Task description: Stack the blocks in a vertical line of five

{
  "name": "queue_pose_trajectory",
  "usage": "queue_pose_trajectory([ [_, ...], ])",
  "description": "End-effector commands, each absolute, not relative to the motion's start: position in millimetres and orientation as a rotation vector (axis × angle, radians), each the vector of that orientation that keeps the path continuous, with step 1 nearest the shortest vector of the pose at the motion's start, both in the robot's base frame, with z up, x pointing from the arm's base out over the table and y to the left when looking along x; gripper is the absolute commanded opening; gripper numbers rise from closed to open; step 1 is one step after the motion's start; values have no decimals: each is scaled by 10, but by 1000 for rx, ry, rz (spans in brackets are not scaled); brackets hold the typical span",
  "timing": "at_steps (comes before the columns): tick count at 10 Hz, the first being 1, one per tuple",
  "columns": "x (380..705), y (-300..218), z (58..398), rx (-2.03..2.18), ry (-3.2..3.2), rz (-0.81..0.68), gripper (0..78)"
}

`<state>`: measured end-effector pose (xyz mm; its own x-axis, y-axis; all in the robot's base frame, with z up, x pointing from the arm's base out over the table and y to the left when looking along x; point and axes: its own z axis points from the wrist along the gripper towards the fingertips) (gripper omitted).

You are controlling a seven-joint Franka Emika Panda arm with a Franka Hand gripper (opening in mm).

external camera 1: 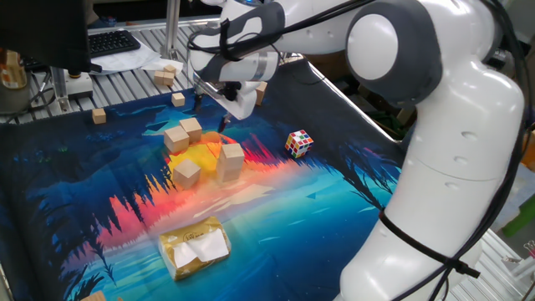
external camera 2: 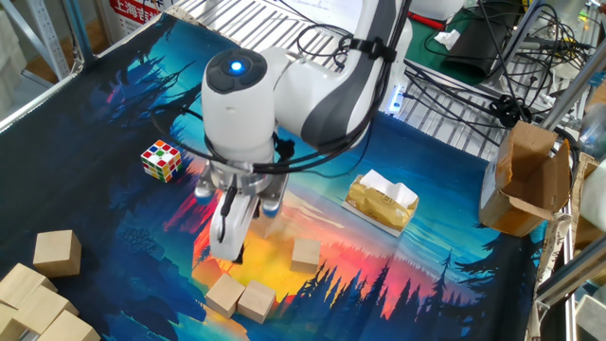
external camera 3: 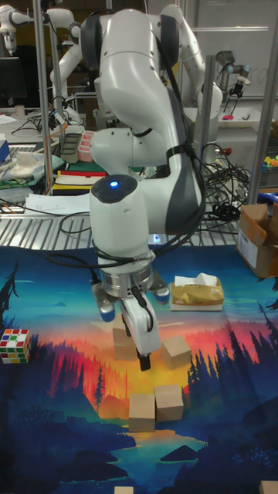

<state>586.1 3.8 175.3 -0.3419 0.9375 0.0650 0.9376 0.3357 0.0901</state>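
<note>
Five tan blocks lie on the painted mat. Two form a short stack (external camera 1: 230, 161), partly hidden behind the arm in the tall fixed view (external camera 3: 121, 345). A single block (external camera 1: 185, 173) (external camera 2: 305, 253) (external camera 3: 176, 352) rests beside it. Two more (external camera 1: 177, 138) (external camera 1: 191, 128) sit touching each other, also seen as a pair (external camera 2: 224, 294) (external camera 2: 257, 301) (external camera 3: 143, 411) (external camera 3: 168, 402). My gripper (external camera 1: 211, 113) (external camera 2: 230, 244) (external camera 3: 144, 356) hangs open and empty above the mat, between the stack and the touching pair.
A multicoloured puzzle cube (external camera 1: 299, 143) (external camera 2: 161, 159) (external camera 3: 15, 345) sits on the mat's side. A yellow packet with white tissue (external camera 1: 194, 247) (external camera 2: 382, 201) lies near one edge. Small wooden cubes (external camera 1: 99, 115) (external camera 1: 177, 99) dot the far edge. A cardboard box (external camera 2: 525, 180) stands on the mat's corner.
</note>
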Motion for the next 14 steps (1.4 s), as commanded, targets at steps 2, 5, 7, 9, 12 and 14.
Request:
queue_pose_trajectory([
  [2,6053,98,1729,-1852,-2535,-196,775],
  [5,6110,96,1710,-1859,-2532,-192,775],
  [7,6176,96,1707,-1867,-2527,-191,775],
  [9,6224,90,1704,-1866,-2527,-193,775],
  [12,6257,96,1679,-1866,-2530,-191,775],
  [14,6274,97,1660,-1868,-2531,-190,775],
])
